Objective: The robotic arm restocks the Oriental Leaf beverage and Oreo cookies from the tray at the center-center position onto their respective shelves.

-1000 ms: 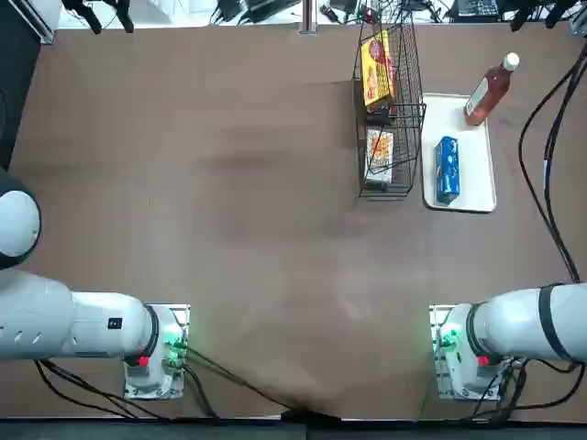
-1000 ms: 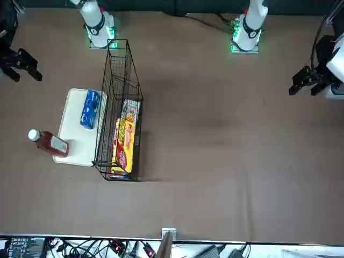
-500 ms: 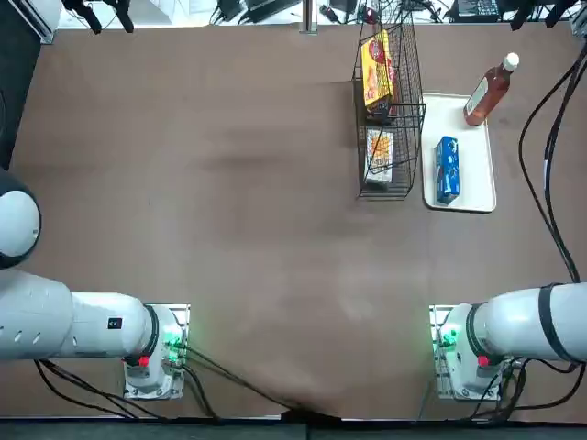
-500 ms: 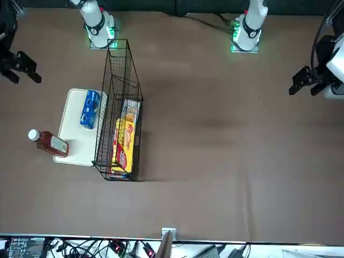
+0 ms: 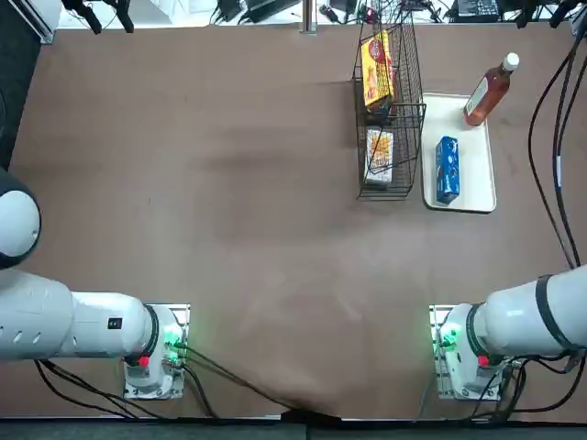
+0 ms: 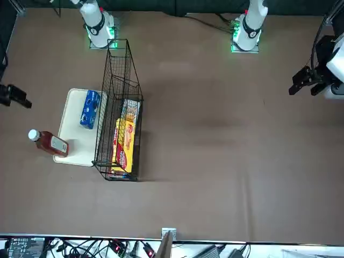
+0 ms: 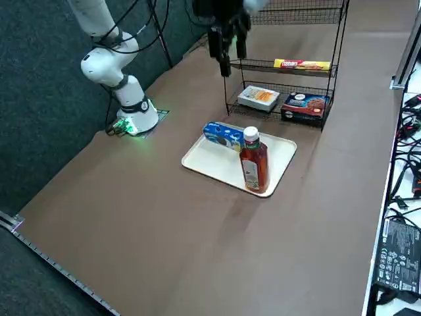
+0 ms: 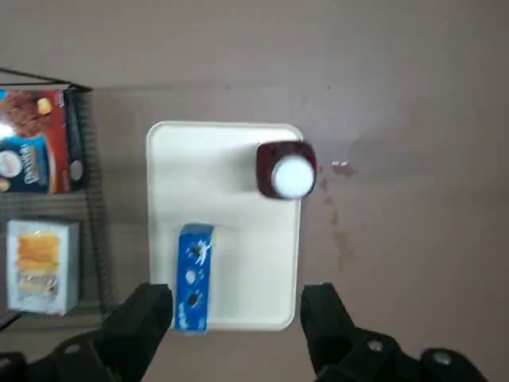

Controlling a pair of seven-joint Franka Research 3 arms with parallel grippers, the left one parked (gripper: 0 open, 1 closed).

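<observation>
Your right gripper (image 8: 238, 294) has moved farther out from its base, fingers wide apart, so you're probably lining up a pick: bottle (image 5: 488, 89) at the tray's (image 5: 477, 188) one o'clock, cookies (image 5: 448, 170) at seven, both still unshelved.

The brown tabletop (image 5: 248, 238) carries the black wire rack (image 5: 410, 119) toward its far edge, right of the middle. Just to the rack's right, the white tray (image 5: 477, 174) lies flat on the brown surface.
</observation>
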